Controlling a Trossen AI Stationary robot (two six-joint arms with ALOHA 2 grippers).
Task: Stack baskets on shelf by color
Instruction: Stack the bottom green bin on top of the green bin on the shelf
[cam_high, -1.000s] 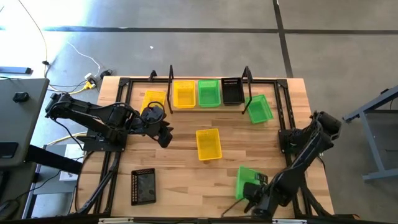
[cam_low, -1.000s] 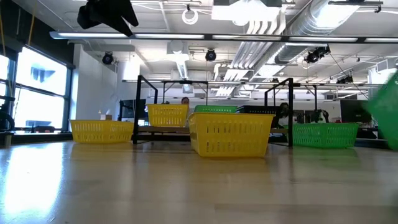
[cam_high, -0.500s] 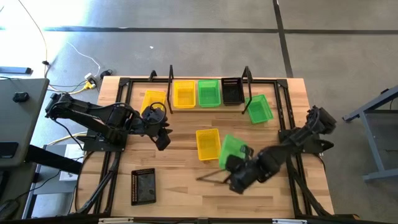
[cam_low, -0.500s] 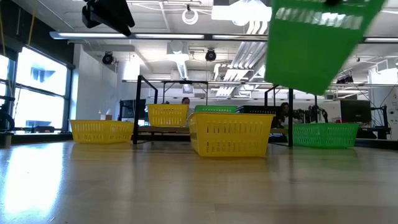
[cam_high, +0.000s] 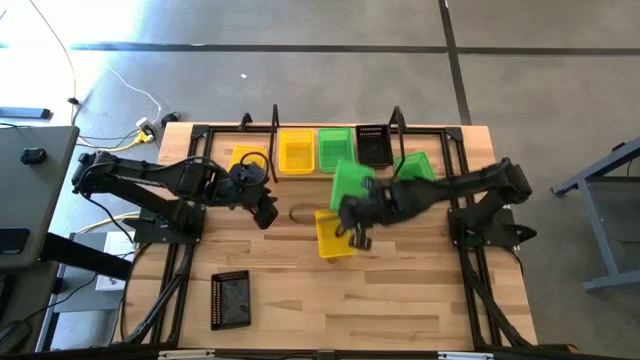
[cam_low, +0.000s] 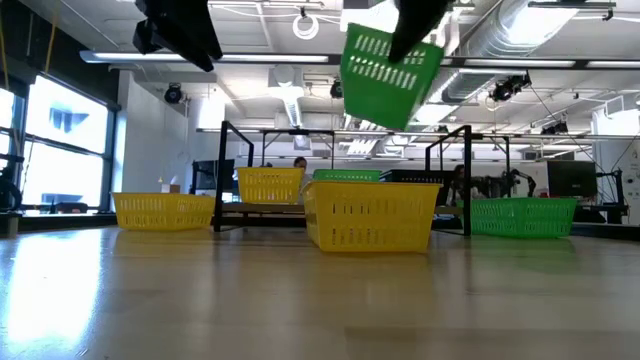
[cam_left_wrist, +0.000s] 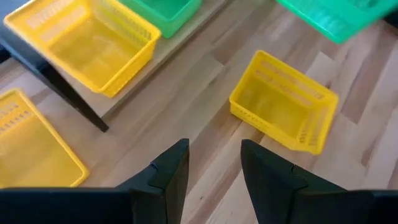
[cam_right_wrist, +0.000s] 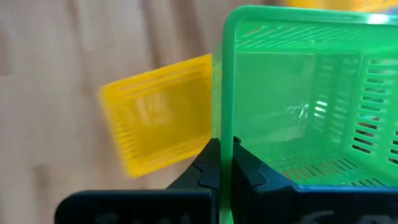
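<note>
Green basket (cam_high: 349, 182) is up in the air, tilted, w/ the right hand (cam_right_wrist: 222, 163) clenched on its rim — above the table (cam_high: 280, 300) near the shelf (cam_high: 335, 172) and over the lone yellow basket (cam_high: 332, 235) at mid-table. On the shelf, in a row: a yellow one (cam_high: 296, 151), a green one (cam_high: 335, 143), a black one (cam_high: 374, 145). Another yellow (cam_high: 243, 158) sits just off the shelf's left end, another green (cam_high: 415, 166) off its right end. Left hand (cam_left_wrist: 214, 165) hangs over the table near that left-end yellow, fingers apart, holding nothing.
</note>
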